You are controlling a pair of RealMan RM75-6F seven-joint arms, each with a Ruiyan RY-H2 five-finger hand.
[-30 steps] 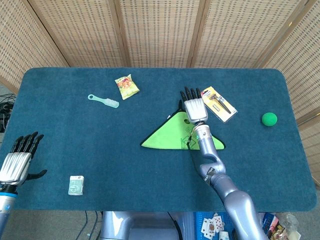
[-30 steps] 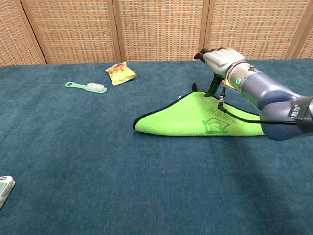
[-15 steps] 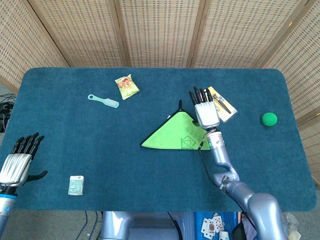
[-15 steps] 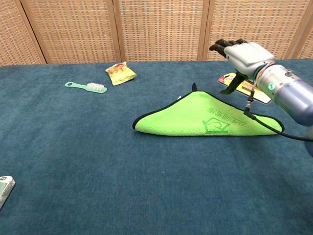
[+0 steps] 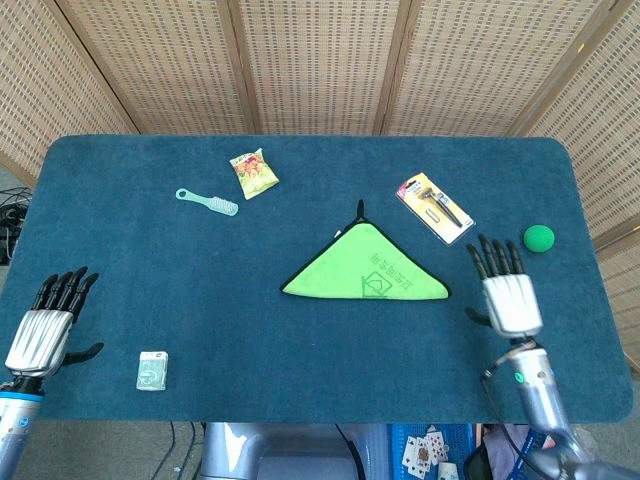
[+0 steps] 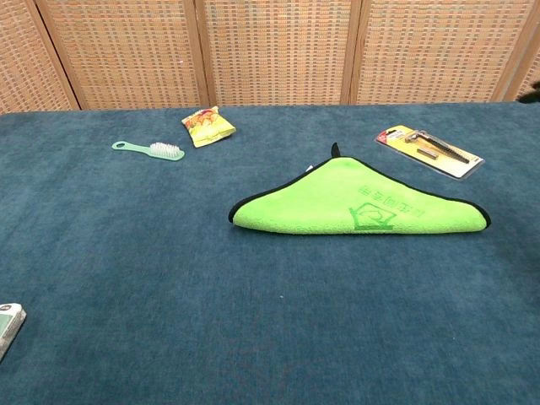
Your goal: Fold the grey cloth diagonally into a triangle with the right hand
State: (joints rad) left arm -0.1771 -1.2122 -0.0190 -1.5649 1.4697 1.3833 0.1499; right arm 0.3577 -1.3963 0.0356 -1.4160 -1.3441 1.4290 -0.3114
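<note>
The cloth (image 5: 366,272) lies folded into a triangle near the middle of the table, its bright green side up with a dark edge and a small tab at the apex; the chest view shows the cloth (image 6: 363,208) flat with a printed logo. My right hand (image 5: 510,296) hovers to the right of the cloth, apart from it, fingers spread and holding nothing. My left hand (image 5: 45,327) is at the table's near left corner, fingers apart and empty. Only my right hand's fingertips show in the chest view, at its right edge.
A packaged tool on a yellow card (image 5: 434,207) lies behind the cloth's right end. A green ball (image 5: 538,237) sits at the far right. A snack packet (image 5: 253,173) and a mint brush (image 5: 207,201) lie at the back left. A small box (image 5: 152,370) is near the front left edge.
My right hand has drawn back from above the cloth's apex to the right and toward the near edge, almost leaving the chest view. The cloth stays folded. The left hand barely moved.
</note>
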